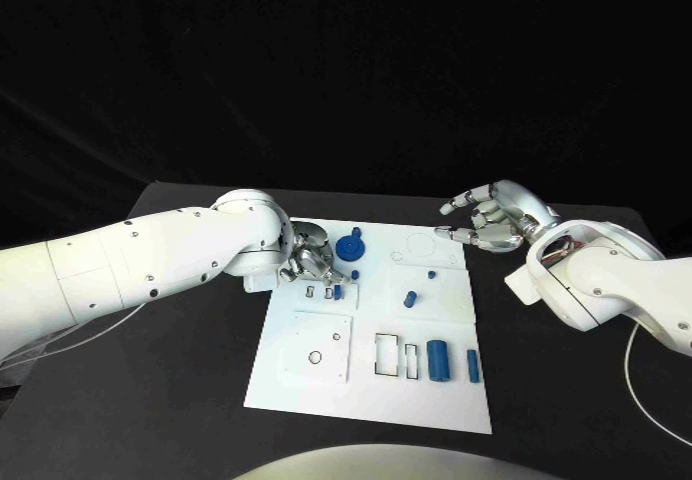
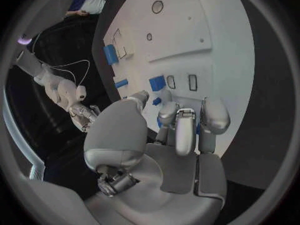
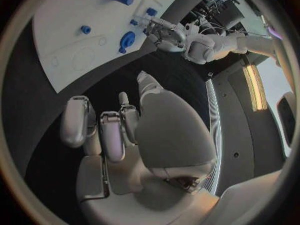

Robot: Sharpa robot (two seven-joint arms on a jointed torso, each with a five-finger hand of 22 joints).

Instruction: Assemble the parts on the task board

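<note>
Head view: the white board (image 1: 325, 385) lies in the middle of the black table (image 1: 173, 400). The left hand (image 1: 313, 263) hangs over the board's far left part, fingers pointing down and bunched around a small blue part (image 1: 335, 290) near two small slots; whether it truly pinches the part I cannot tell. Just beyond the fingers a blue round part (image 1: 351, 246) stands on the board. A small blue peg (image 1: 411, 297) lies near the board's middle, another blue bit (image 1: 431, 272) beyond it, and two blue bars (image 1: 438, 362) lie side by side near the right edge toward the near end. The right hand (image 1: 493, 222) hovers above the board's far right corner, fingers curled apart, holding nothing.

Left wrist view: the left hand's fingers (image 2: 186, 127) reach down together toward a blue block (image 2: 157, 83) beside the slots.

Right wrist view: the right hand (image 3: 134, 130) is loosely spread and empty above the table, off the board's edge.
</note>
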